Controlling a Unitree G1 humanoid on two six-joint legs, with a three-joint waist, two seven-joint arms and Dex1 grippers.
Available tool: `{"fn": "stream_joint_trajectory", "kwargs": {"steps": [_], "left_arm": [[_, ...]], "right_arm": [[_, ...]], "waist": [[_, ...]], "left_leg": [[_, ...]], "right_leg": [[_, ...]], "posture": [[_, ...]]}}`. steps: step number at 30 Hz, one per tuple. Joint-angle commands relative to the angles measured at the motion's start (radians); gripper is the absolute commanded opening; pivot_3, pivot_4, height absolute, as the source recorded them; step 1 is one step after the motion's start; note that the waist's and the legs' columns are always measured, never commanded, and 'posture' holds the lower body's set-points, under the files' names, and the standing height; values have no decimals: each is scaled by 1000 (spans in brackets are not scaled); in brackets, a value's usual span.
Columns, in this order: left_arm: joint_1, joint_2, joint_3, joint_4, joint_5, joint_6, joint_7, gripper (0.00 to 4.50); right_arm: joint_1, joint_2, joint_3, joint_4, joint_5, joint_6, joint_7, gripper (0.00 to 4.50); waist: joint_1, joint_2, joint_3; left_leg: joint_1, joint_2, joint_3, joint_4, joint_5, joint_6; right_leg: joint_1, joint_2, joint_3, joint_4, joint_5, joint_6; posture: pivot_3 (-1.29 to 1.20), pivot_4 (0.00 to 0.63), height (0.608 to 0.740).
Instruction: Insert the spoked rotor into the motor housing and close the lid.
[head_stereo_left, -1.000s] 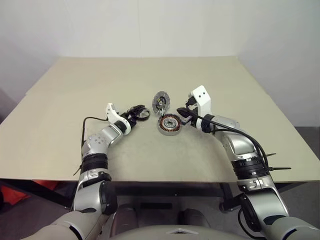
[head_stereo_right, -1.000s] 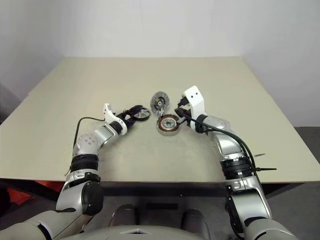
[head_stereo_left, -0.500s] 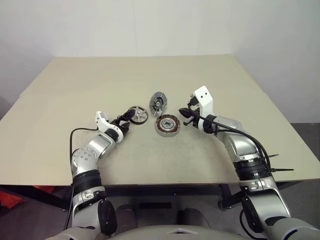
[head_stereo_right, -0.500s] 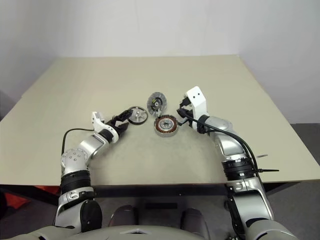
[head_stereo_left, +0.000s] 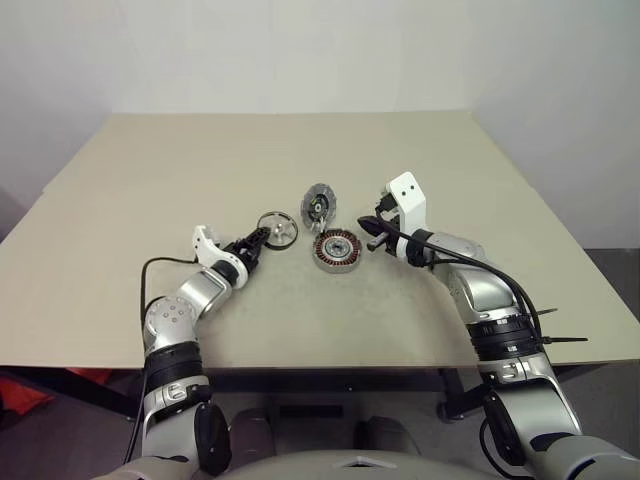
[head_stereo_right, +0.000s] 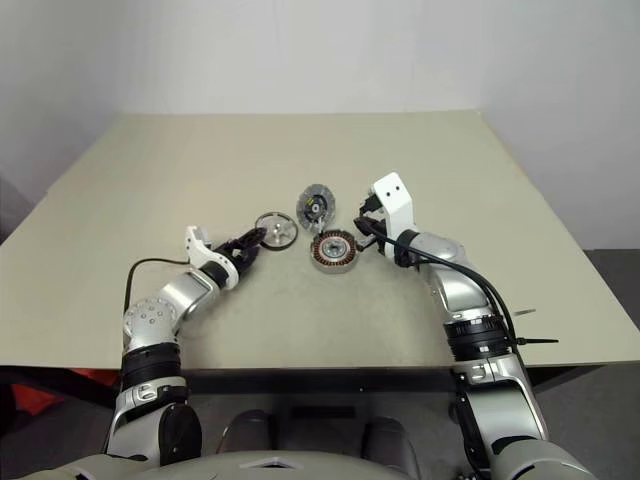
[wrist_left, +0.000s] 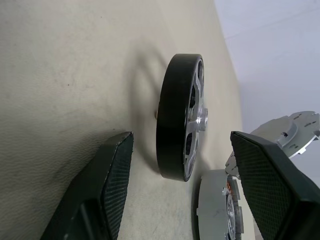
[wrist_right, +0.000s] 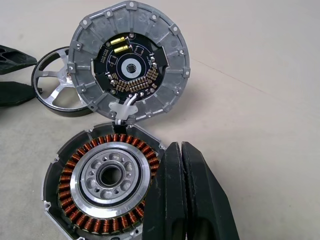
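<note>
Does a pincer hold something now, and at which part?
Nothing is held. The left pincer is open around the rotor without touching; the right pincer is shut, empty.

black-rimmed silver spoked rotor (wrist_left: 181, 117); copper-wound motor housing (wrist_right: 102, 185)

Spoked rotor (head_stereo_left: 277, 229) beside open motor housing (head_stereo_left: 338, 249)

spoked rotor (head_stereo_left: 277, 229) left of motor housing (head_stereo_left: 337, 250), lid (head_stereo_left: 320, 202) behind housing, all on table (head_stereo_left: 420, 160)
</note>
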Motion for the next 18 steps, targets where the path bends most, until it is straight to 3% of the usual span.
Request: {"fn": "stream_joint_trajectory", "kwargs": {"steps": [1, 2, 9, 18], "left_arm": [[20, 3, -19, 30, 14, 4, -4, 3285], [20, 4, -20, 32, 14, 2, -8, 3285], [25, 10, -34, 38, 22, -7, -36, 1075], [40, 13, -66, -1, 24, -23, -89, 1075]], "right_arm": [[-17, -7, -32, -38, 18, -10, -6, 0], [-17, -7, -32, -38, 17, -11, -5, 0], [-19, -5, -29, -36, 16, -12, -6, 0], [-19, -3, -24, -32, 12, -17, -6, 0]], "waist": [[1, 0, 0], [2, 0, 0], [8, 0, 0], [17, 1, -1]], "left_leg": [[0, 0, 0, 0, 0, 0], [0, 0, 0, 0, 0, 0], [-1, 0, 0, 0, 0, 0], [0, 0, 0, 0, 0, 0]], "right_leg": [[0, 0, 0, 0, 0, 0], [0, 0, 0, 0, 0, 0], [0, 0, 0, 0, 0, 0], [0, 0, 0, 0, 0, 0]], "posture": [[0, 0, 740], [0, 0, 740], [0, 0, 740], [0, 0, 740]]}}
